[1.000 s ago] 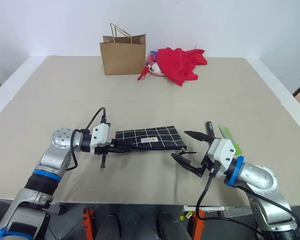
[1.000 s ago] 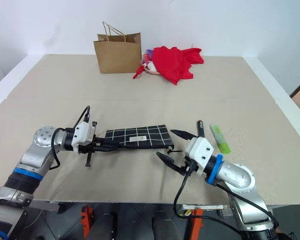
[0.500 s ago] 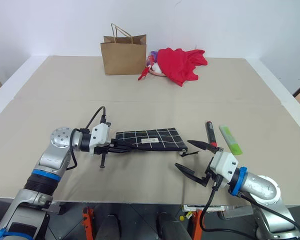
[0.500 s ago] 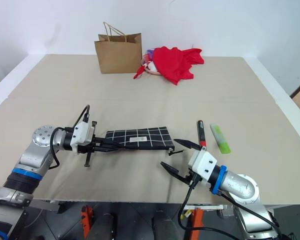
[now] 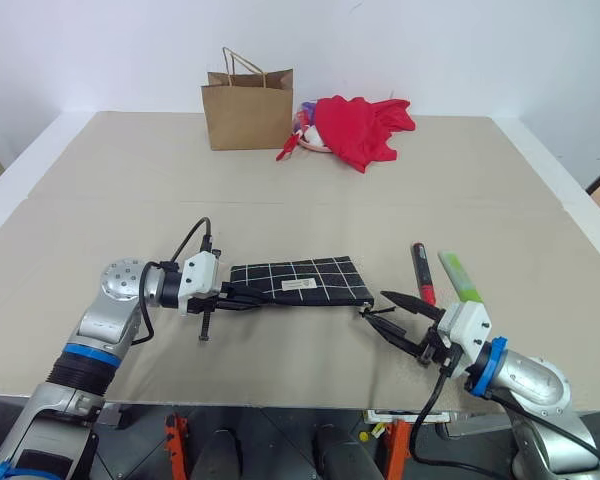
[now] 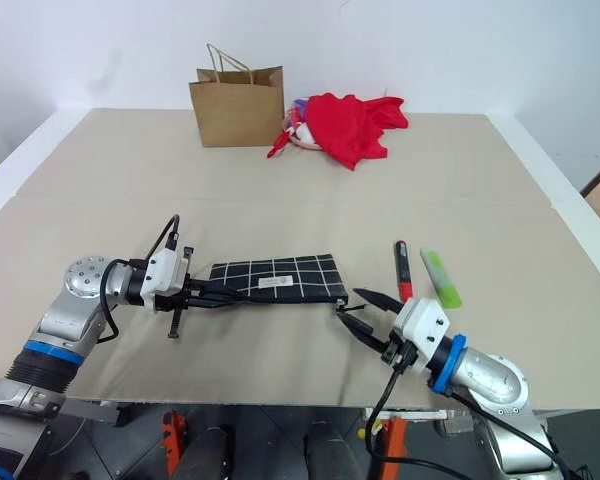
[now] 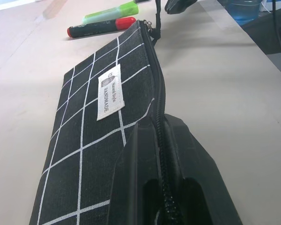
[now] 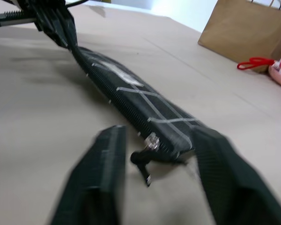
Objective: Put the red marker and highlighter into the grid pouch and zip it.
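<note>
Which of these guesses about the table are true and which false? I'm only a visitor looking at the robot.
1. The left pincer is clamped on one end of the grid pouch. True.
2. The red marker and the highlighter are already inside the pouch. False: both lie on the table beside each other, past the pouch's zipper end.
3. The right pincer is at the pouch's zipper pull. True: its fingers stand on either side of the pull.
4. The brown paper bag lies flat on its side. False: it stands upright at the far side, next to a red cloth.
</note>
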You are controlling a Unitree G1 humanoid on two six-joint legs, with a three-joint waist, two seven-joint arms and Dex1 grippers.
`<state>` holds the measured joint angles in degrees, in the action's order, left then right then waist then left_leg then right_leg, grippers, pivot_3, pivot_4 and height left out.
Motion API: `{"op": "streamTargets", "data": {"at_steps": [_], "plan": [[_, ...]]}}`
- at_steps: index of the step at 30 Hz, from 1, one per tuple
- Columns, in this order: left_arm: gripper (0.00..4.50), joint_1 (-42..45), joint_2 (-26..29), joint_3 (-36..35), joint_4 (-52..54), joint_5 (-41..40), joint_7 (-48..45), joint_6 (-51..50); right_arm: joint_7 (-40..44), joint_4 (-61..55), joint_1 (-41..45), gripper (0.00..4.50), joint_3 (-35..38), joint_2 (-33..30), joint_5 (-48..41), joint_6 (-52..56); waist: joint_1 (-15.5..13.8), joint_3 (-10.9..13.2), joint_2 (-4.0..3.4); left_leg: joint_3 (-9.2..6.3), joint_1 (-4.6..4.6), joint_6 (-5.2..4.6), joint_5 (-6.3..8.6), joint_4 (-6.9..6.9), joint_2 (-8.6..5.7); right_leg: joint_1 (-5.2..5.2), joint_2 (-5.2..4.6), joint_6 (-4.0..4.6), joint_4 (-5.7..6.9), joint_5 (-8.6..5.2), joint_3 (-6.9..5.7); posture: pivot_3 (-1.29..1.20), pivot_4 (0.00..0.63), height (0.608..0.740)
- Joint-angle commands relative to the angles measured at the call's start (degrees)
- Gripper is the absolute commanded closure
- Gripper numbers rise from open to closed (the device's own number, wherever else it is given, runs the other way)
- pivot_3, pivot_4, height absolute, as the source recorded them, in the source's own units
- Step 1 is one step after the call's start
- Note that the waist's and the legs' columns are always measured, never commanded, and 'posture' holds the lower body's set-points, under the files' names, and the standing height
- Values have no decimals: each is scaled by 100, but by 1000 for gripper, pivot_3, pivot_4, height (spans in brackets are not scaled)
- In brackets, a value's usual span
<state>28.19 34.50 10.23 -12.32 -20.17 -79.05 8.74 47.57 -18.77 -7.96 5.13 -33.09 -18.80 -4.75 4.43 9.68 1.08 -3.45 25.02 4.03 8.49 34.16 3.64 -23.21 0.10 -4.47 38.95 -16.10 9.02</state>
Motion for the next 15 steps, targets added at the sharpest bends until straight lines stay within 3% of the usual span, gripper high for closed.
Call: {"op": "streamTargets", "data": {"at_steps": [1, 2, 12, 15], "plan": [[4500, 52, 10, -185, 227, -31, 47, 16, 65, -74, 10, 4018, 29, -57, -39, -45, 0, 0, 0, 0, 0, 0, 0, 0, 0, 0, 0, 0, 0, 0, 0, 0, 150, 740], [4500, 52, 11, -186, 231, -34, 48, 13, 78, -72, 4, 4451, 19, -67, -25, -44, 0, 0, 0, 0, -1, 0, 0, 0, 0, 0, 0, 0, 0, 1, 0, 0, 150, 740], [4500, 73, -13, -183, 292, -40, 83, -18, 173, -368, 177, 4484, -135, -124, -123, 188, 0, 0, 0, 0, -1, 0, 0, 3, 0, 2, 0, -1, 0, 2, 0, 0, 150, 740], [4500, 87, -72, -146, 300, -1, 138, 16, 32, -917, 655, 4484, -506, -128, -458, 1152, 11, 0, 0, 0, -1, 0, 0, 4, 0, 1, 0, -1, 1, 3, 0, 0, 150, 740]]}}
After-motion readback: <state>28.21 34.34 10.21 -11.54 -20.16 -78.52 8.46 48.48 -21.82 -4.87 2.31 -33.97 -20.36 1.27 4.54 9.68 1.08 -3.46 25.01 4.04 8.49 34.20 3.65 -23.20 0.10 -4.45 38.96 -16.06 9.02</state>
